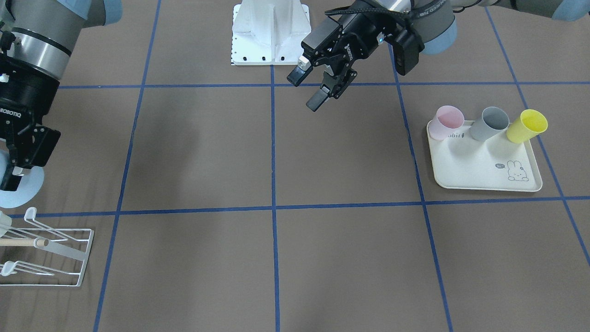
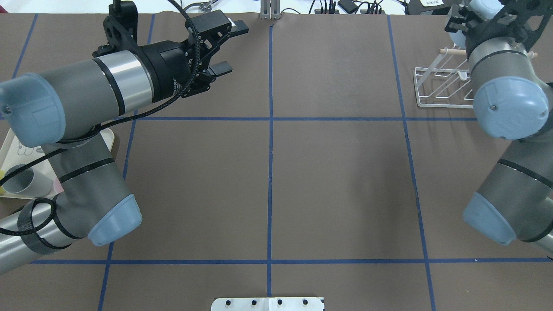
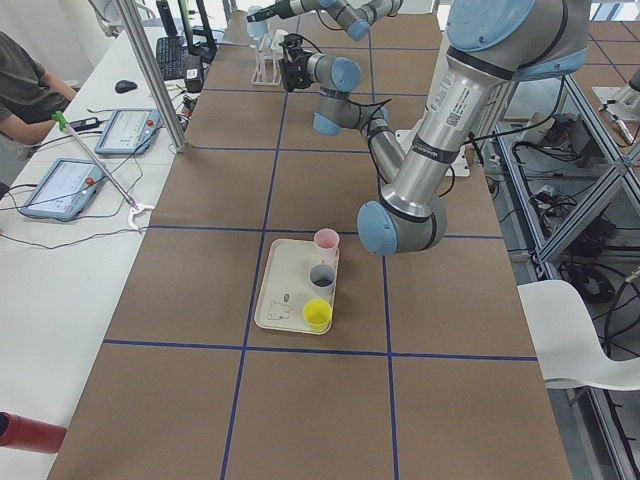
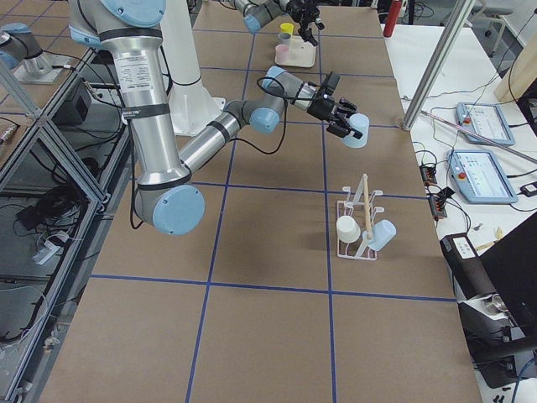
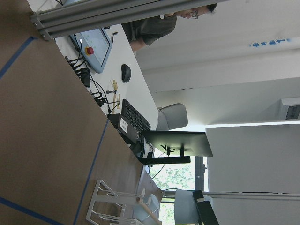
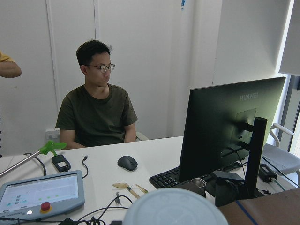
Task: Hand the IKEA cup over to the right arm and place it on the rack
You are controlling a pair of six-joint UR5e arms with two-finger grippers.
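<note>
Right hand (image 1: 10, 177) pinching smooth pale-blue cup (image 1: 27, 196), near white wire rack (image 1: 69, 251) with wooden rod. Left hand (image 1: 305, 91) spread, empty, above open brown bench (image 1: 345, 184) centre.

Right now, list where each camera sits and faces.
Front-facing: across the table, facing the robot; left gripper, right gripper show.
Overhead: behind the robot, looking down; left arm, right arm.
Exterior left: table end by the tray; left arm near.
Exterior right: end by the rack; right arm near.
Left wrist: toward the rack; right gripper partly shows.
Right wrist: toward the operator, over the blue cup.
Shared: rack, front-facing and overhead.
</note>
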